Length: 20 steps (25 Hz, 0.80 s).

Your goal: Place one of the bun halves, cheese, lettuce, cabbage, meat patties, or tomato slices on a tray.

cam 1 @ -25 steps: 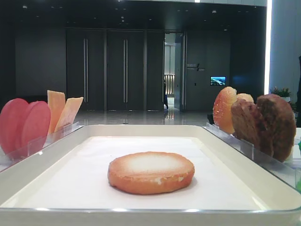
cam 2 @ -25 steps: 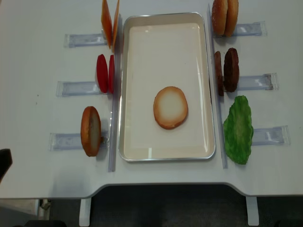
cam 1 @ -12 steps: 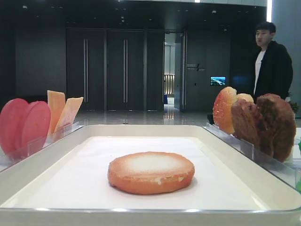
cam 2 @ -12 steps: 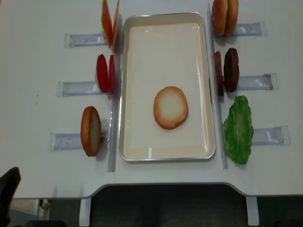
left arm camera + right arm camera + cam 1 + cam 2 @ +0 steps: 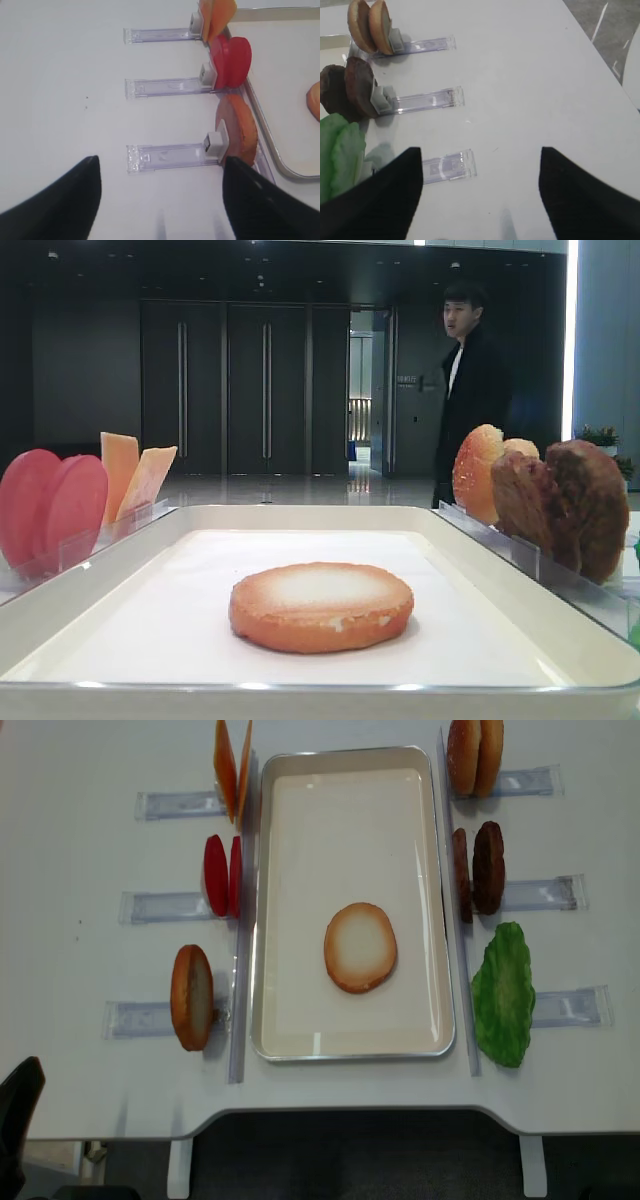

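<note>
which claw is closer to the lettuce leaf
Right. The lettuce leaf lies just off the right claw's near finger, at that wrist view's left edge. The left claw hangs open over the table's other side, by the standing bun half, with the tray between.

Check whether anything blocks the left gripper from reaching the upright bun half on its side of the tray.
Nothing visible does. In the left wrist view the open left gripper faces the bun half across bare table; only its own clear holder strip lies between, flat on the surface. The tray sits just beyond.
</note>
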Tool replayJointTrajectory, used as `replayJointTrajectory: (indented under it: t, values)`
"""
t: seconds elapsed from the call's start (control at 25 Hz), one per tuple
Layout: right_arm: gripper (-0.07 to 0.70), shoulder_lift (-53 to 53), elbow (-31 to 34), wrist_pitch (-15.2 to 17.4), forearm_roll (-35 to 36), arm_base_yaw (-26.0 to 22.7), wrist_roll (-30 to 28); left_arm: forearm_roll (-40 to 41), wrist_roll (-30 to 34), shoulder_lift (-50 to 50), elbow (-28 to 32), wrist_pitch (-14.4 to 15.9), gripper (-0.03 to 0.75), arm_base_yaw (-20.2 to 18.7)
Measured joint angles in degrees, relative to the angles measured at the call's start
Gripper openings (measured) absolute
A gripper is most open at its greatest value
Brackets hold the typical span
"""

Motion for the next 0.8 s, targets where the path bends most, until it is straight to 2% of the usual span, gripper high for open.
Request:
replayJointTrajectory:
  t: [0.8]
  values:
    - [0.472,0.0,0.0,0.0,0.0,0.0,0.0,0.0,1.0,0.0,0.0,0.0,0.579,0.0]
